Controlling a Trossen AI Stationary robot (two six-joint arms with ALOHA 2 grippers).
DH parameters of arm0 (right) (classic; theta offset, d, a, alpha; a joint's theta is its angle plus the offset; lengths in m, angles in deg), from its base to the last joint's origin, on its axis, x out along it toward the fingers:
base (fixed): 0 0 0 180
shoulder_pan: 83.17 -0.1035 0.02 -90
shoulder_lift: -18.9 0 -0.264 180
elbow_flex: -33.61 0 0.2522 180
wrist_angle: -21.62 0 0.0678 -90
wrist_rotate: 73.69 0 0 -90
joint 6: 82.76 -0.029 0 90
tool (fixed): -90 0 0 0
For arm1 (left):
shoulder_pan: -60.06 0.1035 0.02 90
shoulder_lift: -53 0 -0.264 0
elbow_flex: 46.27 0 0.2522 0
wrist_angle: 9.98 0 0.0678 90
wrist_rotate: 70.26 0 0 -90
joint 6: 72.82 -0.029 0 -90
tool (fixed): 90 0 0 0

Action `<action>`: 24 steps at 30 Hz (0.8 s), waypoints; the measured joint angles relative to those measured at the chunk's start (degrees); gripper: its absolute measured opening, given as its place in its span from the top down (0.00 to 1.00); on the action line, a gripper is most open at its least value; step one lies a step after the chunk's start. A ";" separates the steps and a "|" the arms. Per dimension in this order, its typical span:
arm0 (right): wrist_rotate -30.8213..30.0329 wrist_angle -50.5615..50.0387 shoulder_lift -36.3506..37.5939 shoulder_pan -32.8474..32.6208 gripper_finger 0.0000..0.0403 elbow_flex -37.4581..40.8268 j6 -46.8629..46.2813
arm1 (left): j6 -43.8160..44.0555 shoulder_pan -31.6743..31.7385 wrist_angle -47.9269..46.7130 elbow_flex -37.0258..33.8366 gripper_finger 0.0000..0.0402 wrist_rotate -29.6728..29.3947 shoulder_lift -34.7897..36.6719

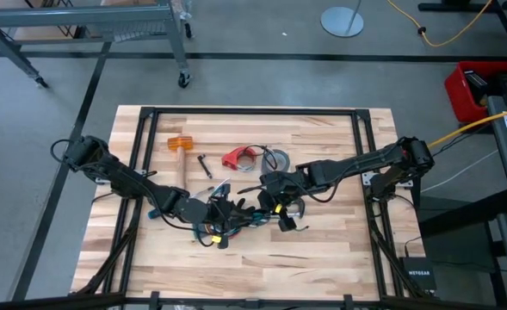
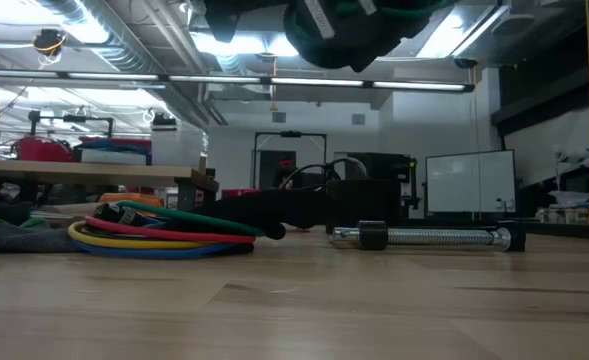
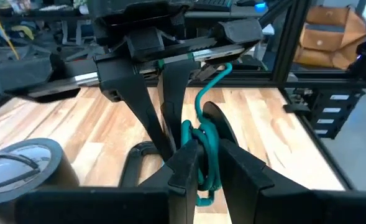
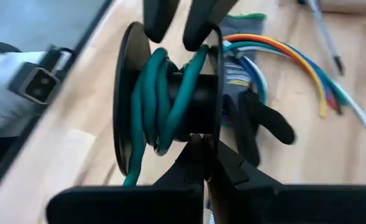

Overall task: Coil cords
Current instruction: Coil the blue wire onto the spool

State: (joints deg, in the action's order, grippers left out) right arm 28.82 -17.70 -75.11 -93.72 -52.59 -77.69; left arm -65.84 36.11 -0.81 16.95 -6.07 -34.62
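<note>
A black spool (image 4: pixel 170 99) with a green cord (image 4: pixel 161 93) wound on its hub hangs over the table's middle. My right gripper (image 4: pixel 207 152) is shut on it. My left gripper (image 3: pixel 207 155) faces it from the table's left. Its fingers are slightly apart, one on each side of the cord's windings (image 3: pixel 201 152). In the high view the two grippers (image 1: pixel 236 207) (image 1: pixel 266 196) meet tip to tip. A looped multicoloured bundle of cords (image 2: pixel 154 235) (image 4: pixel 294 56) lies flat on the table below. A red piece (image 1: pixel 236 158) with a thin dark cord lies farther back. My left gripper has one finger (image 3: pixel 184 165) against the green windings. The other finger stands a little apart from them, and I cannot tell whether the cord is gripped. My right gripper pinches the rim of one spool flange (image 4: pixel 202 138) between its two fingers, slanting down from the table's right. The spool is lifted clear of the table, its axle roughly level.
A tape roll (image 1: pixel 275 159) (image 3: pixel 21 162), an orange block (image 1: pixel 178 144) and a dark bolt (image 1: pixel 203 165) lie toward the far side. A metal threaded bar (image 2: pixel 424 237) lies on the wood. Bare wood lies along the near edge.
</note>
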 joint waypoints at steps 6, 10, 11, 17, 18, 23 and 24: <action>-12.45 0.13 0.15 -0.04 0.99 -0.17 -1.49 | -2.11 -1.30 -0.11 -0.19 0.86 -1.89 2.74; -22.20 3.91 0.15 0.07 0.99 -0.17 -5.41 | -3.21 -2.45 0.52 -0.16 0.86 -4.06 4.94; -24.66 5.32 0.15 0.09 0.99 -0.17 -6.63 | -3.10 -2.77 0.54 -0.16 0.86 -4.11 5.14; -36.88 17.16 0.15 0.07 0.99 -0.15 -10.67 | -2.23 -4.36 0.92 -0.16 0.86 -4.25 4.86; -36.98 19.41 0.15 0.09 0.99 -0.15 -10.67 | -1.79 -4.60 0.77 -0.16 0.86 -4.39 4.80; -34.50 30.07 0.15 0.07 0.99 -0.13 -10.64 | -0.98 -4.49 0.61 -0.12 0.86 -8.06 4.76; -33.54 31.54 0.15 0.07 0.99 -0.13 -10.63 | -0.93 -4.47 0.39 -0.12 0.86 -9.66 4.76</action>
State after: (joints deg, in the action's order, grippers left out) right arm -4.72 13.84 -74.96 -93.65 -52.73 -88.32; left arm -66.76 31.64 -0.42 16.83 -15.72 -29.85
